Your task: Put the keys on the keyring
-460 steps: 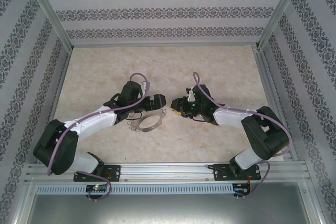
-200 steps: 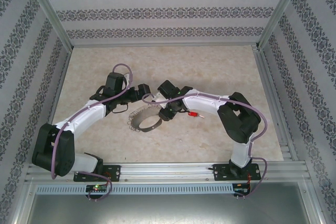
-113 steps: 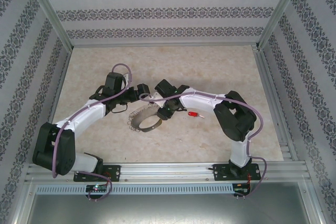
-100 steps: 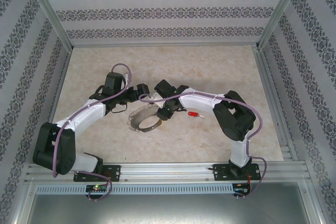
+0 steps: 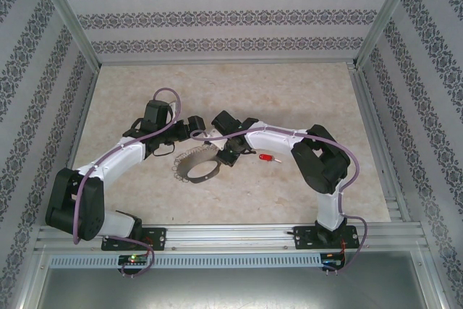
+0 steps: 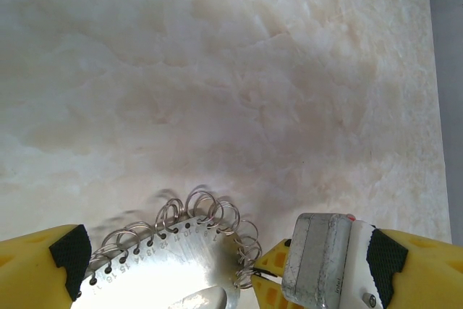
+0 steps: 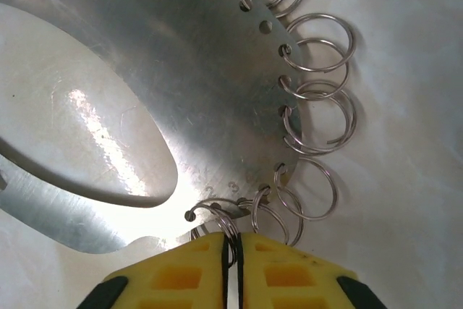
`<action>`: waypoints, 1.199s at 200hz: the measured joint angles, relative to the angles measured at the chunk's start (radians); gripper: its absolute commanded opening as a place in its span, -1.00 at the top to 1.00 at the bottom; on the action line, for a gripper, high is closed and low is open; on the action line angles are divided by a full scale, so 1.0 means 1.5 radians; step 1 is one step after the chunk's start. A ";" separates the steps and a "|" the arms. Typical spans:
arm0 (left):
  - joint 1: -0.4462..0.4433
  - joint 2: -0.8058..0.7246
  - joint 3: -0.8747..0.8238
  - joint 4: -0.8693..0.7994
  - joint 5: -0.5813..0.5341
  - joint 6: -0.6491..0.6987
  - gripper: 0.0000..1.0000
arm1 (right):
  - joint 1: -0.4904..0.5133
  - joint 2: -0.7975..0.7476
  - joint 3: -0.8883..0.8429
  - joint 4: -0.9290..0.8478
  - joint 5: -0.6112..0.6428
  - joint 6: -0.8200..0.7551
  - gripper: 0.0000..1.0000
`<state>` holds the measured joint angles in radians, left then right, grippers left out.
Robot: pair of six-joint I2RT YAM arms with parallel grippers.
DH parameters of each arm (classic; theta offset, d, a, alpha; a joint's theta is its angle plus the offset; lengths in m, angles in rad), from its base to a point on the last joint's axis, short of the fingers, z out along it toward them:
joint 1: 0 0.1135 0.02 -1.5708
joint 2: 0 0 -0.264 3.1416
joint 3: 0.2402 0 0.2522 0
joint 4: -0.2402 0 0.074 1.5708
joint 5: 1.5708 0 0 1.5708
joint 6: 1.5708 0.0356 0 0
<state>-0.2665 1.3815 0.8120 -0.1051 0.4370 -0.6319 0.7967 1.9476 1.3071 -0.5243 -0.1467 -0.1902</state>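
The keyring [image 5: 197, 166], a silver hoop-shaped plate fringed with small split rings, lies mid-table. In the right wrist view its plate [image 7: 145, 56] fills the top, and my right gripper [image 7: 235, 258] is shut on one small ring [image 7: 230, 218] at the plate's edge. From above, the right gripper [image 5: 226, 158] sits at the hoop's right side. My left gripper [image 5: 194, 137] hovers over the hoop's far edge. Its yellow fingers [image 6: 43, 265] stand wide open on either side of the keyring [image 6: 166, 265], holding nothing. The red-headed key [image 5: 269, 158] lies loose on the table, right of the hoop.
The right arm's forearm [image 5: 275, 139] arches just behind the key. Patterned walls and a metal frame [image 5: 217, 235] box in the marble tabletop [image 5: 239, 92]. The right wrist's grey camera block [image 6: 318, 258] stands close to the left gripper's right finger.
My right gripper has shut on a small ring at the hoop's edge, and the hoop has shifted slightly left. The left gripper has stayed open. The key has not moved.
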 measured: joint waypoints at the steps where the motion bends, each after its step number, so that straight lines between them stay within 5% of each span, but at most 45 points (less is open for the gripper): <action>1: 0.000 0.000 0.000 0.000 0.000 0.000 -1.00 | 0.000 0.000 0.000 0.000 0.000 -0.001 0.89; 17: 0.000 0.000 0.000 0.000 0.000 0.000 -1.00 | 0.000 0.000 0.000 0.000 0.000 0.002 1.00; 184: 0.000 -0.012 -0.023 0.025 0.031 -0.003 -1.00 | 0.008 -0.050 -0.016 0.005 0.030 0.001 1.00; 240: 0.000 -0.013 -0.039 0.045 0.062 -0.011 -1.00 | 0.005 -0.079 -0.083 0.098 0.029 0.033 1.00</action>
<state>-0.2665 1.3621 0.7532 -0.0380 0.5297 -0.6483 0.8043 1.8297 1.1824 -0.3775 -0.1036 -0.1406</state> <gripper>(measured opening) 0.997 0.064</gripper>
